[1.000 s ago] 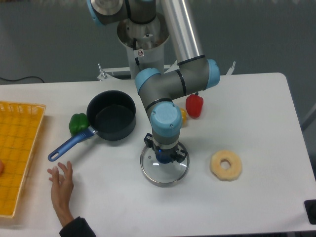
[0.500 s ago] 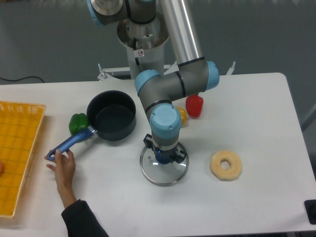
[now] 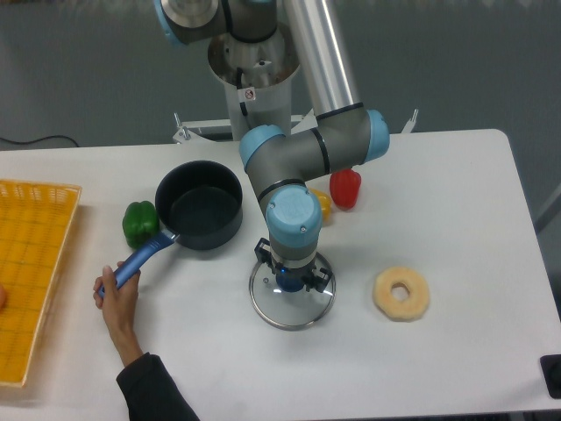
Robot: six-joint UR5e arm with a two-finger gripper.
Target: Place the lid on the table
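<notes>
The lid [image 3: 292,302] is lying flat on the white table [image 3: 456,219], just in front of the dark pot [image 3: 199,203]. The gripper [image 3: 291,282] is sitting right above the lid's middle, pointing straight down at its knob. The fingers are in view on either side of the knob, and they are letting go. The lid looks like it is already down, so the gripper probably only needs to go straight up. A person's hand [image 3: 117,294] is holding the pot's blue handle [image 3: 140,257], well apart from the lid.
</notes>
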